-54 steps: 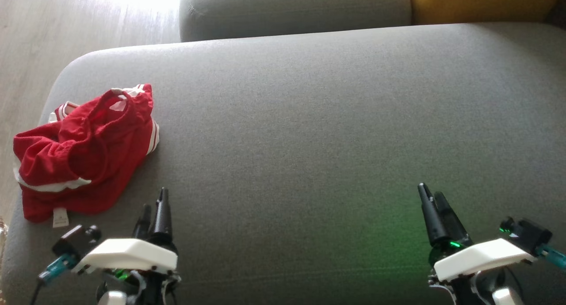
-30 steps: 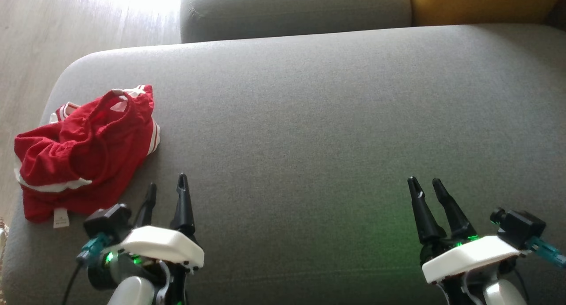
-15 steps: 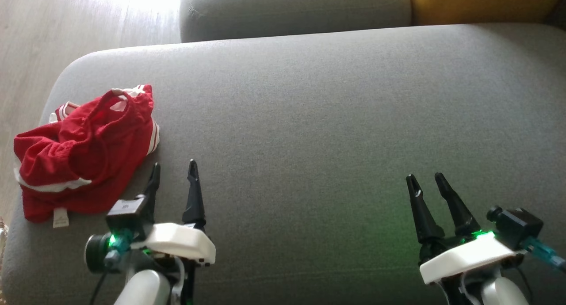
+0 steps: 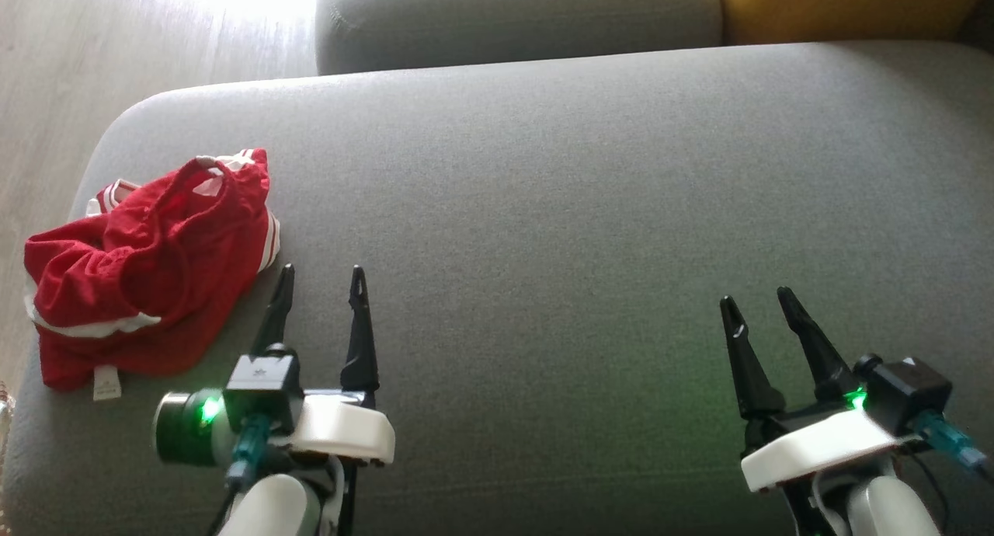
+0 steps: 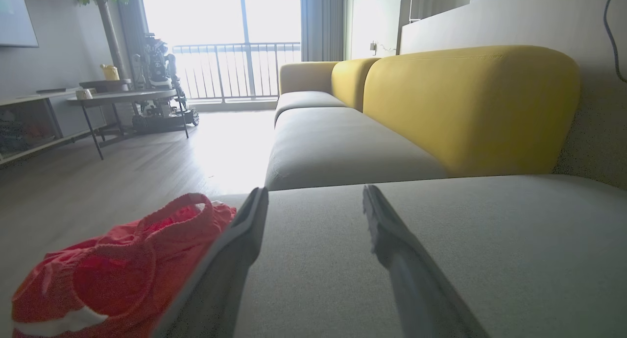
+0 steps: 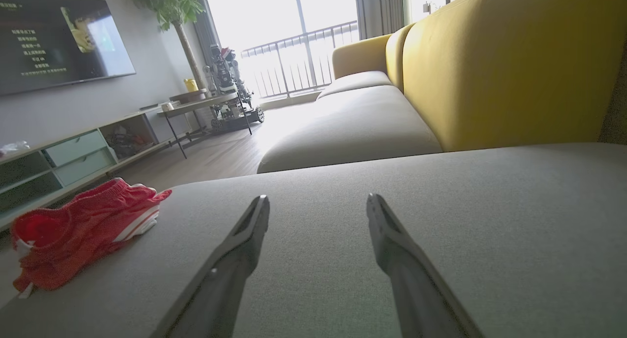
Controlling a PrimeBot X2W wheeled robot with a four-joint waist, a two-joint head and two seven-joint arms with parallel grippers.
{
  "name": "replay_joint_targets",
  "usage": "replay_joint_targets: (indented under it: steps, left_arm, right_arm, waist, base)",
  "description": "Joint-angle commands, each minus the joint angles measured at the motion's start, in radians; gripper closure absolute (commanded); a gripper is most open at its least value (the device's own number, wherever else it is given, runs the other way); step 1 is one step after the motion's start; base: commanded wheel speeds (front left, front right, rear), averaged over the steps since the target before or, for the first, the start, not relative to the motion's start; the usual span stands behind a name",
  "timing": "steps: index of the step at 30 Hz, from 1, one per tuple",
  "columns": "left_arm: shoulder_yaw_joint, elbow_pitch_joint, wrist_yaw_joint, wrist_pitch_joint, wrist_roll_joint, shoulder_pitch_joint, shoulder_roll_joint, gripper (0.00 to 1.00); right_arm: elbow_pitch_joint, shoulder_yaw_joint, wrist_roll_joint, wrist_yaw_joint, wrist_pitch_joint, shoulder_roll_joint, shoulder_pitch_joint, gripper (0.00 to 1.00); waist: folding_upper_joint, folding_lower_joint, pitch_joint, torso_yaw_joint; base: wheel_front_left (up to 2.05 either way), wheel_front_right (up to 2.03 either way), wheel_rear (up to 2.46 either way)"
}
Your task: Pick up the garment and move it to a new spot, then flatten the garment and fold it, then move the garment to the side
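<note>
A crumpled red garment point(image 4: 147, 268) with white stripes lies near the left end of the grey sofa cushion point(image 4: 543, 210). My left gripper point(image 4: 322, 273) hovers just right of the garment, open and empty, its left finger close to the fabric's edge. In the left wrist view the garment point(image 5: 117, 264) sits left of the open gripper point(image 5: 316, 196). My right gripper point(image 4: 755, 299) stands open over the cushion's right part, holding nothing. From the right wrist the garment point(image 6: 78, 228) appears far to the left of the open gripper point(image 6: 318, 203).
A second grey cushion point(image 4: 512, 15) and a yellow backrest point(image 4: 846, 8) lie beyond the cushion. Wooden floor point(image 4: 93, 54) runs past the cushion's left edge. A side table point(image 5: 122, 100), a TV point(image 6: 59, 39) and a low shelf unit point(image 6: 63, 156) stand across the room.
Both grippers stayed open. My left gripper advanced forward and right, alongside the garment's right edge. The right gripper rose slightly. The garment has not moved.
</note>
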Motion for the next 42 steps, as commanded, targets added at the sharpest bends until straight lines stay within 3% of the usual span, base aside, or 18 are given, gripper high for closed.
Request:
replay_joint_targets:
  steps: [1, 13, 32, 42]
  left_arm:
    - [0.017, -0.045, 0.014, -0.018, 0.037, -0.057, 0.017, 0.00]
    - [0.015, -0.082, 0.022, -0.053, 0.173, -0.054, 0.007, 0.00]
    - [0.075, -0.059, -0.033, -0.053, 0.181, -0.034, -0.030, 0.00]
    - [0.098, -0.031, -0.068, -0.053, 0.179, -0.032, -0.056, 0.00]
  right_arm:
    - [-0.042, 0.022, -0.036, 0.000, -0.017, -0.013, -0.049, 0.00]
    - [-0.065, 0.031, -0.184, 0.000, -0.052, -0.014, -0.054, 0.00]
    - [-0.064, 0.030, -0.177, 0.000, -0.052, -0.014, -0.051, 0.00]
    - [-0.067, 0.025, -0.181, 0.000, -0.052, -0.014, -0.047, 0.00]
  waist:
    - [0.0000, 0.0000, -0.001, 0.000]
    - [0.0000, 0.0000, 0.000, 0.002]
    - [0.0000, 0.0000, -0.002, 0.003]
    - [0.0000, 0.0000, 0.007, 0.051]
  base:
    - [0.00, 0.00, 0.00]
    - [0.00, 0.00, 0.00]
    - [0.00, 0.00, 0.00]
    - [0.00, 0.00, 0.00]
